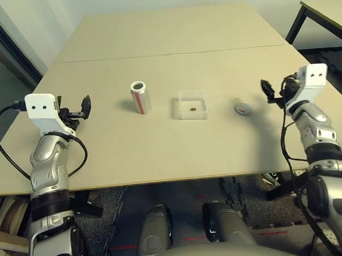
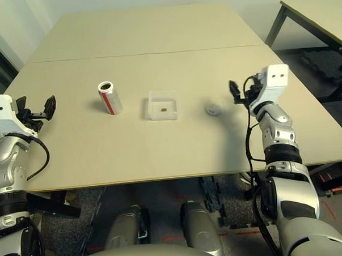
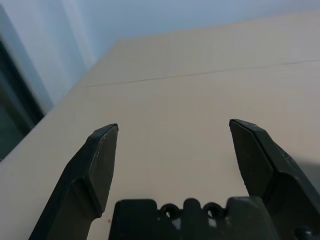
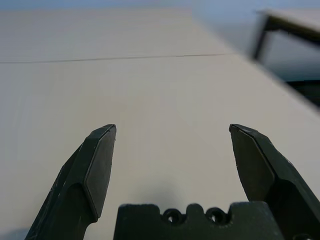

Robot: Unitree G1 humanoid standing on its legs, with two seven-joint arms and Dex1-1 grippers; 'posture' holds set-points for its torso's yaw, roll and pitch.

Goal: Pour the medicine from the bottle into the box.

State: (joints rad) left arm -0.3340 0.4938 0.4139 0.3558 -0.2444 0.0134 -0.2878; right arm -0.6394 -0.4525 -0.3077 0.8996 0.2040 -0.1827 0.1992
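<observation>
Small silvery-grey cylindrical bottle with red label band (image 1: pixel 140 97) stands upright, mouth uncapped, on the beige wooden table (image 1: pixel 173 43), well off to the inner side of the left gripper (image 1: pixel 79 111). Left gripper: 2 black fingers spread wide, holding nothing, parked near its table edge. Right gripper (image 1: pixel 270 92): also spread wide, empty, parked at the opposite side. Small round grey cap (image 1: pixel 243 108) lies just inward of the right gripper, set aside so the bottle could pour. Shallow square clear plastic box (image 1: pixel 192 104) sits between bottle and cap, well apart from both grippers. 1 tiny brownish pill (image 1: pixel 192 109) rests inside the box. Judgement: pour looks done; bottle set upright so nothing spills, arms pulled wide to leave the middle free.
</observation>
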